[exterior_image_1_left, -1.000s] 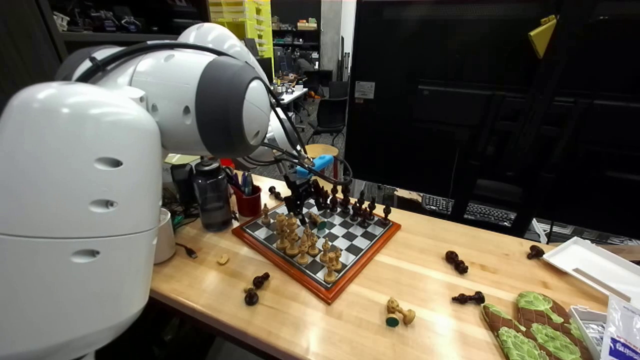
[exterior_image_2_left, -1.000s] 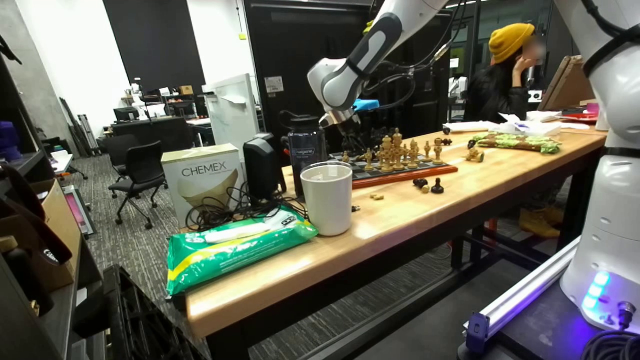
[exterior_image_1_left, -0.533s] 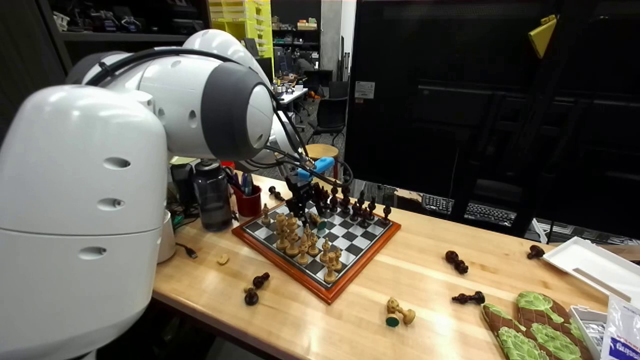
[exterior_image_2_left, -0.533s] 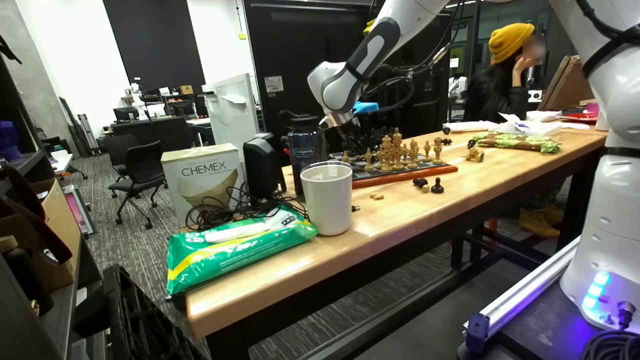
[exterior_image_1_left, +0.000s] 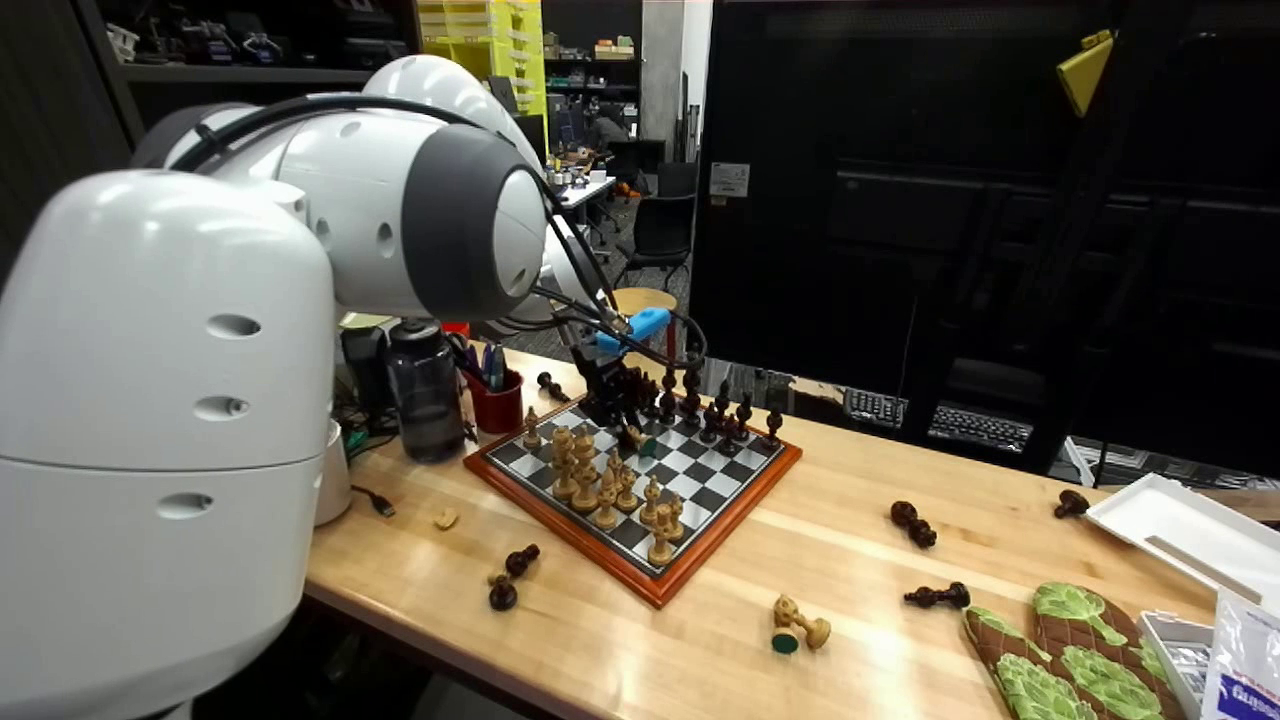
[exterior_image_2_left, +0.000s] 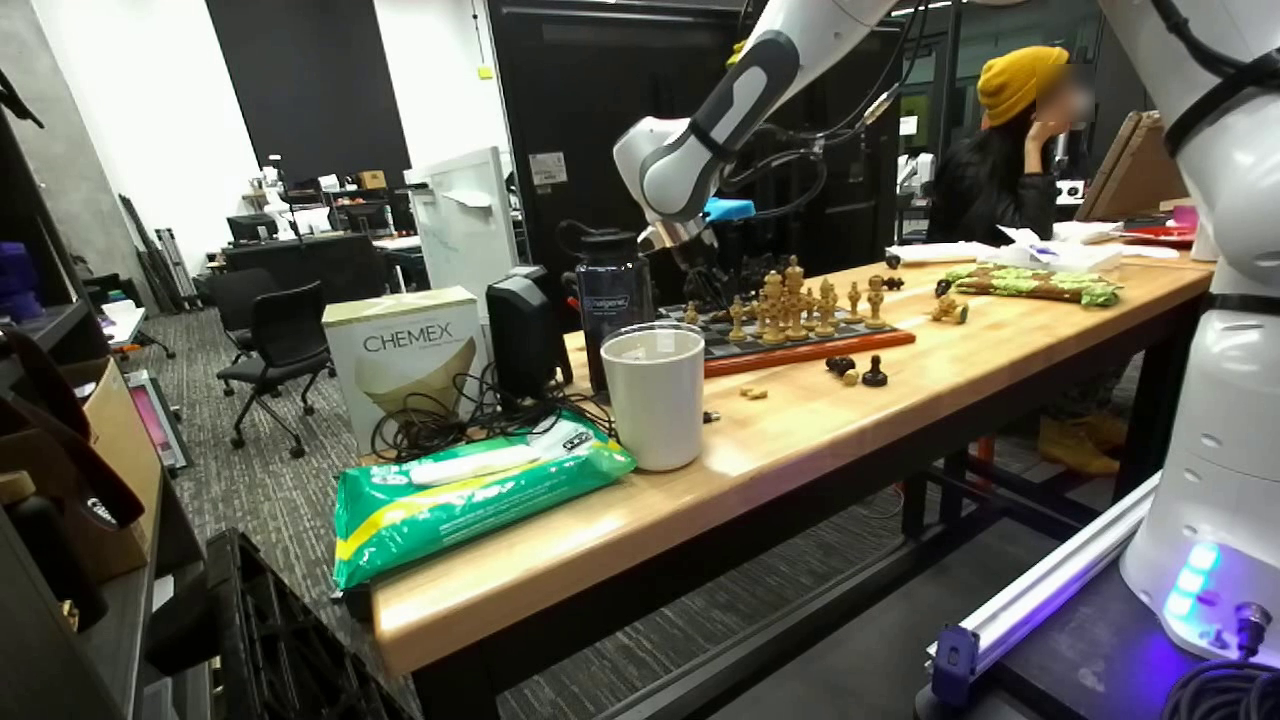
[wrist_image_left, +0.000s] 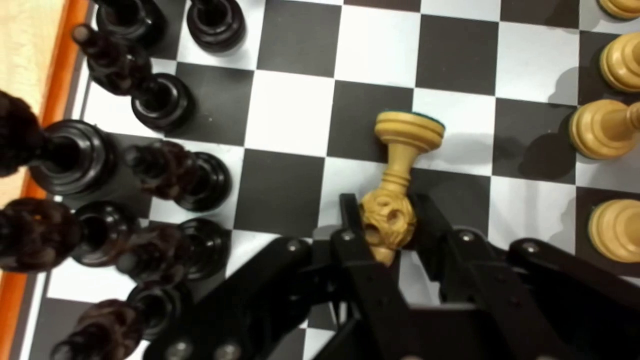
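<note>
The tool (wrist_image_left: 386, 212) is gripping a tan piece (wrist_image_left: 397, 181); dark pieces (wrist_image_left: 203, 182) are standing left in the wrist view.

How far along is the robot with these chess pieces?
What looks done: many pale pieces and dark pieces stand upright on the board. In hand: the gripper is closed on a toppled pale piece. Seemingly left: that one isn't upright, and several other pieces lie on the table.
</note>
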